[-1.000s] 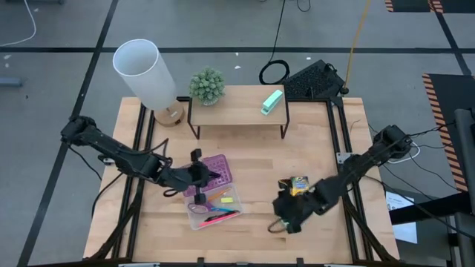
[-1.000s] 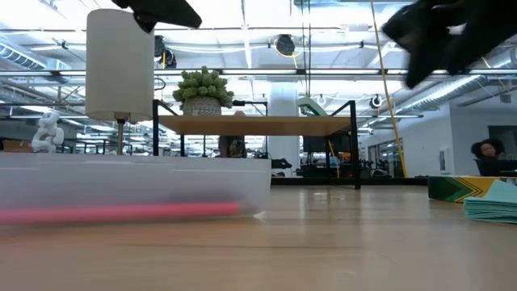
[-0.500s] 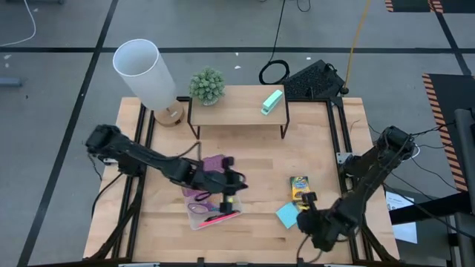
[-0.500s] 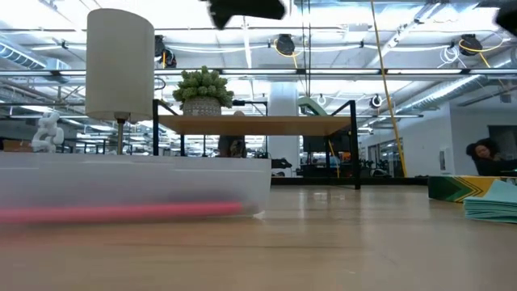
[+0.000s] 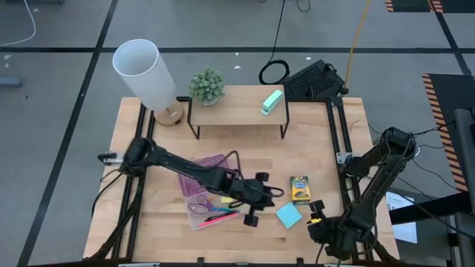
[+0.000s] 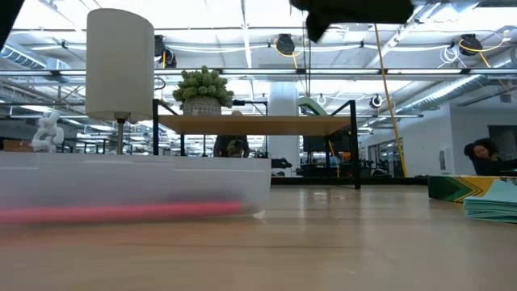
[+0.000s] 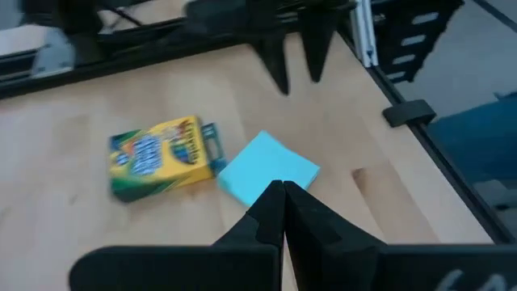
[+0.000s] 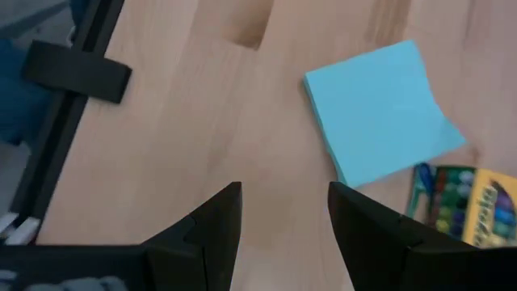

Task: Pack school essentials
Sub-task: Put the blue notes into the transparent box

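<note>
We see the left gripper (image 5: pixel 261 199) reaching out over the table (image 5: pixel 319 148) between the clear case (image 5: pixel 215 200) and the blue sticky-note pad (image 5: pixel 289 216), its two fingers (image 7: pixel 275 212) pressed together with nothing between them. From its wrist view the closed tips point at the blue sticky-note pad (image 7: pixel 267 167), which lies flat on the wood, and the yellow-green crayon box (image 7: pixel 160 155) lies just beside that pad, touching or nearly touching one corner. In the high view the yellow-green crayon box (image 5: pixel 300 188) sits just behind the pad, toward the wooden shelf (image 5: pixel 237 110). On the other side of the pad from the left gripper, near the table's front edge, we find the right gripper (image 5: pixel 320 219) drawn back, its fingers (image 8: pixel 212 225) spread apart and empty; its wrist view shows the blue sticky-note pad (image 8: pixel 380 111) ahead of the gap and a corner of the yellow-green crayon box (image 8: pixel 464 202) beside it. Farther from the pad, past the left gripper, the clear case holds the purple-handled scissors (image 5: pixel 200 208) and the pink and orange pencils (image 5: pixel 220 218), and its purple lid (image 5: pixel 211 169) lies at the case's far end. In the low view the pink pencil (image 6: pixel 121 212) shows through the case wall. Beyond all this, on the shelf, stand a mint-green block (image 5: pixel 272 101) and a small plant (image 5: pixel 207 85), with a white lamp (image 5: pixel 146 73) beside the shelf's end.
</note>
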Robot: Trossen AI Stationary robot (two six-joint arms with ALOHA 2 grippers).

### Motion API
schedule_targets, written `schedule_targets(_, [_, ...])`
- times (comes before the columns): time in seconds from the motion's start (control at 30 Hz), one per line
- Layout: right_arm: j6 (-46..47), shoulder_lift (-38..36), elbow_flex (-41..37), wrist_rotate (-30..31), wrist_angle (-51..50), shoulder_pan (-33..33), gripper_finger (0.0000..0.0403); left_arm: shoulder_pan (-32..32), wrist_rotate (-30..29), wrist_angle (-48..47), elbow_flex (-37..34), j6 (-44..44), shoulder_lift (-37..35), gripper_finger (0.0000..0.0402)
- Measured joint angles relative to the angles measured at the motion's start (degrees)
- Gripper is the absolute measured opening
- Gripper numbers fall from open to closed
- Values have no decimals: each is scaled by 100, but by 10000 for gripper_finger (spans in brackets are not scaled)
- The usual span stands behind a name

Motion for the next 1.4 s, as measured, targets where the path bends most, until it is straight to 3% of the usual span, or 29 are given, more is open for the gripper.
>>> schedule_targets(0.23, [38, 2, -619, 31, 995, -17, 180, 63, 149, -72, 627, 207, 726, 10])
schedule_targets(0.57, [130, 2, -753, 82, 998, -17, 180, 140, 120, 12, 1460, 474, 1506, 10])
schedule_targets(0.73, [420, 0, -753, -497, 977, -17, 176, 188, 85, 4, 1942, 710, 1836, 10])
schedule_targets(0.97, [935, 0, -753, -1250, 981, -13, 132, 288, 86, -12, 2279, 883, 2320, 10])
schedule_targets(1.27, [1407, -2, -753, -1226, 1106, -13, 91, 299, 154, -134, 2293, 891, 2467, 10])
schedule_targets(1.4, [1502, 0, -753, -671, 1114, -13, 85, 302, 301, -73, 2293, 930, 2477, 10])
